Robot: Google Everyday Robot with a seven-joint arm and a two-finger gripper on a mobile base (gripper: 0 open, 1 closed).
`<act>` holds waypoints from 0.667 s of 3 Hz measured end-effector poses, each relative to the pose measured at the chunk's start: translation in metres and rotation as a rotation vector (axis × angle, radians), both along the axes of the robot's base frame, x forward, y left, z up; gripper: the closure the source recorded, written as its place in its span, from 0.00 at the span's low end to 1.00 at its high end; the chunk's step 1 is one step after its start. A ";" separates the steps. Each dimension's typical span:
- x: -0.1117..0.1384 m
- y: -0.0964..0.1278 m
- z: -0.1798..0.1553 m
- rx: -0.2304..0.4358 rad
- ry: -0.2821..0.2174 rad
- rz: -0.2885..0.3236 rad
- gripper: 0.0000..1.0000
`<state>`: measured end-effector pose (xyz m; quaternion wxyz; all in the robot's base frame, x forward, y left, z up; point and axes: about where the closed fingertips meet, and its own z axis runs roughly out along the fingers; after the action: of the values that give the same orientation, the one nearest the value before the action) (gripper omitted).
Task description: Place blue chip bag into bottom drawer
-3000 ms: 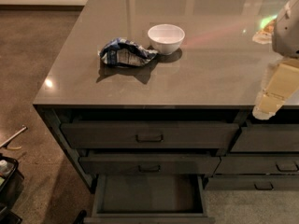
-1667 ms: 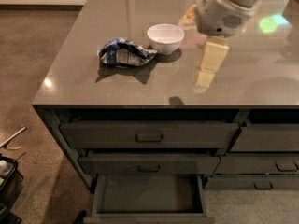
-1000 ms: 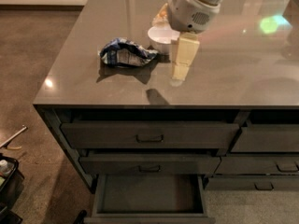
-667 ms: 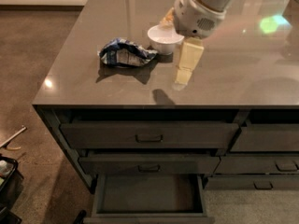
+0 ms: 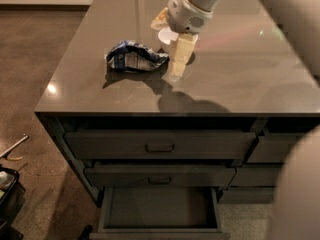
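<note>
**Gripper low beside the bag**

Camera view: the gripper (image 5: 176,66) hangs over the counter (image 5: 240,79) and hides most of the white bowl (image 5: 164,34). It is parted wide. The blue chip bag (image 5: 134,58) lies on the counter, seemingly untouched. Below the counter, the bottom drawer (image 5: 160,207) stands pulled out, its dark floor bare and its front cut off.

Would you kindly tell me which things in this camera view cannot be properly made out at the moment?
- White bowl: mostly hidden behind the robot's wrist; only a sliver shows.
- Bottom drawer: front cut by the lower edge.
- Right-column drawers: largely covered by a blurred pale robot part.
</note>
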<state>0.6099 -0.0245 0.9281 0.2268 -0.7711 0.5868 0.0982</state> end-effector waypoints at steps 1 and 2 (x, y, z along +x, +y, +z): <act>0.039 0.030 0.011 0.029 -0.055 0.081 0.00; 0.063 0.051 0.013 0.050 -0.077 0.130 0.00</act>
<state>0.6730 0.0262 0.9415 0.2616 -0.8048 0.5238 0.0975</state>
